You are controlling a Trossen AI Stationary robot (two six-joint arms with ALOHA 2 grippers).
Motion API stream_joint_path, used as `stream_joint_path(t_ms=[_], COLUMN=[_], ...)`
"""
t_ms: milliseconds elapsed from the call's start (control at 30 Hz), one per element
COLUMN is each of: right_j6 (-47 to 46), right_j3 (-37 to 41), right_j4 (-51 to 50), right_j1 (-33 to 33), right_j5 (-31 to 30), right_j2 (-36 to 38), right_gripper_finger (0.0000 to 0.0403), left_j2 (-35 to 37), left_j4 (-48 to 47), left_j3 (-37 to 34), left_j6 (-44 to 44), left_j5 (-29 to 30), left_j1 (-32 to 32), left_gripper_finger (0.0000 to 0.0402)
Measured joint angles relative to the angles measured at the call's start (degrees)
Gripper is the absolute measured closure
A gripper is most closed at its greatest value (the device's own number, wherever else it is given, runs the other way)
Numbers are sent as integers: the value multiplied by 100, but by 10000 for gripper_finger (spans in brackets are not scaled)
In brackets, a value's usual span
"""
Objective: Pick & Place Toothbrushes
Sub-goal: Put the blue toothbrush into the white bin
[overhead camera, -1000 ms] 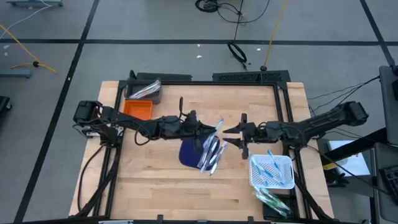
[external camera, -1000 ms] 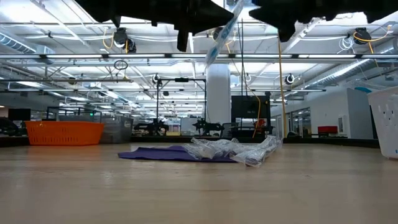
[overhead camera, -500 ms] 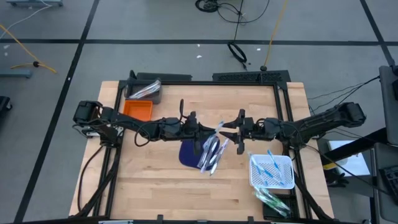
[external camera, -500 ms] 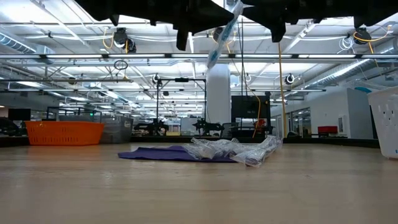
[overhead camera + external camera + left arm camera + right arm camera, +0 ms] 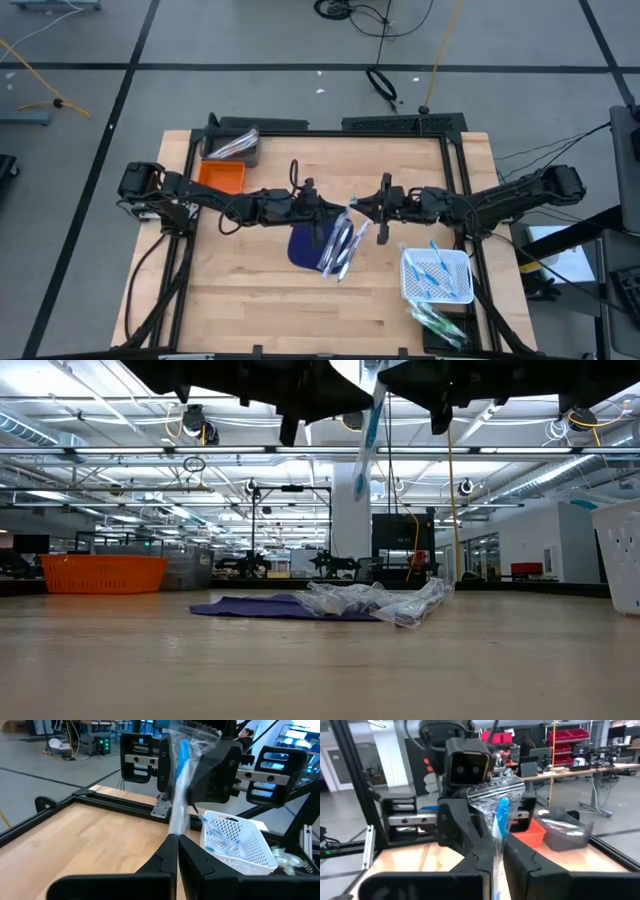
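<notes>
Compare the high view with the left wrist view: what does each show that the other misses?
Only the high view shows the blue mat, the pile of wrapped toothbrushes on it and the orange bin. Only the left wrist view shows the left end effector shut on the wrapper of a blue toothbrush, with the right end effector gripping it close by. Both show the white basket.

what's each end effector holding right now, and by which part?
Both hold one clear-wrapped blue toothbrush in the air between them. The left end effector pinches the wrapper, the right end effector pinches it close by.
</notes>
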State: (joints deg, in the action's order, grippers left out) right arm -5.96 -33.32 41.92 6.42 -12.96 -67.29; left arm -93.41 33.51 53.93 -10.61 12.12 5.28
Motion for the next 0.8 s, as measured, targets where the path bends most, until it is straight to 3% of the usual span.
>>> stream_joint_path(t_ms=[300,433,600,800], right_j6=[36,-327,-898,-1877], right_j3=[0,0,0,0], right_j4=[-292,-1013,-2705,-3865], right_j1=[2,7,48,29], right_j5=[-15,532,840,2135], right_j2=[162,698,1663,2840], right_gripper_finger=[392,392,392,392], left_j2=[14,204,284,289], left_j4=[-239,-511,-806,-812], left_j3=[2,10,11,11], left_j6=[117,264,290,297], left_j5=[-2,-2,-2,-2], left_j1=[0,9,9,7], left_gripper_finger=[369,351,345,346])
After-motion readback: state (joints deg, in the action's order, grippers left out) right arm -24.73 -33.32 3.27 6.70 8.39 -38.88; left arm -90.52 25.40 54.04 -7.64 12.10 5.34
